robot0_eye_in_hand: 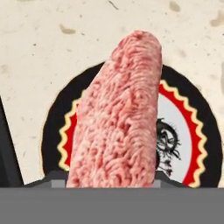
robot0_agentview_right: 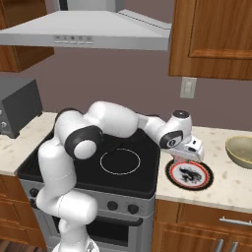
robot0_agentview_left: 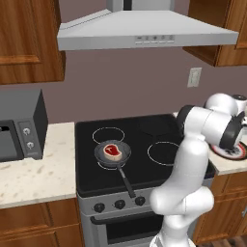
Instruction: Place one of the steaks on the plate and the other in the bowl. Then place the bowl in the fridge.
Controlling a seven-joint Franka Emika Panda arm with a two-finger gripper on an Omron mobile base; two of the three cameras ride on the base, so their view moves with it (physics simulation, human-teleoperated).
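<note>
Beside plate (robot0_agentview_right: 189, 174), bowl (robot0_agentview_right: 239, 151) on counter, steak (robot0_agentview_left: 113, 150) in pan (robot0_agentview_left: 113, 154)

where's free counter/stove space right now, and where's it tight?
Free: the counter strip between plate and bowl; the burner ring in front of the arm; the counter between microwave and stove. Crowded: over the plate, where the claw hangs holding raw ground meat, and the front-left burner, taken by the pan with the steak.
</note>
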